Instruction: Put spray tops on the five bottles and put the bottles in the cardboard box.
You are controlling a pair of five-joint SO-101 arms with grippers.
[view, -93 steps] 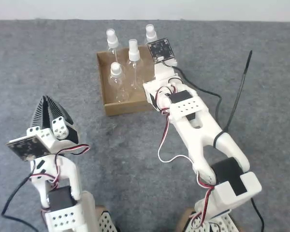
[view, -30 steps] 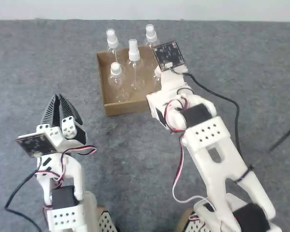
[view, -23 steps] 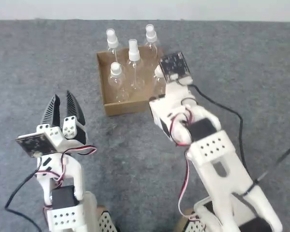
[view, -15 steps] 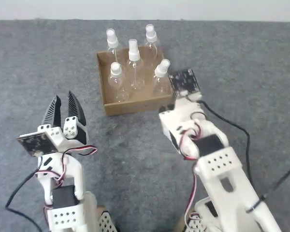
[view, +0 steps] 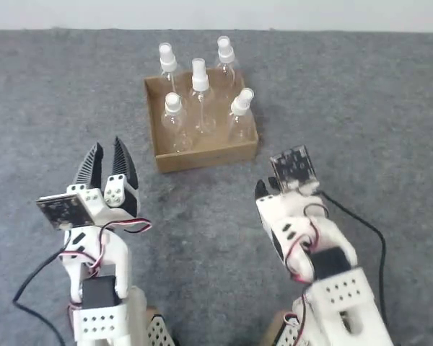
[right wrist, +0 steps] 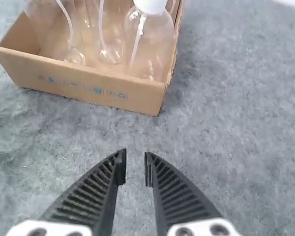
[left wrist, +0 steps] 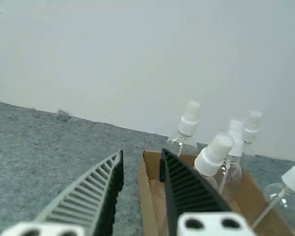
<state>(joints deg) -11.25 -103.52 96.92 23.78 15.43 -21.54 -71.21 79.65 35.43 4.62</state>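
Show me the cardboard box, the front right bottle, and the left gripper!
cardboard box (view: 202, 157): high view, front wall.
front right bottle (view: 239, 126): high view, clear body.
left gripper (view: 107, 146): high view, between its fingertips.

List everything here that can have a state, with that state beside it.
Spray bottles: all five have spray tops on and stand inside the box.
Cardboard box: open-topped, holding the five bottles.
Left gripper: open, empty, off the box's near-left corner.
Right gripper: open a little, empty, short of the box's front wall.
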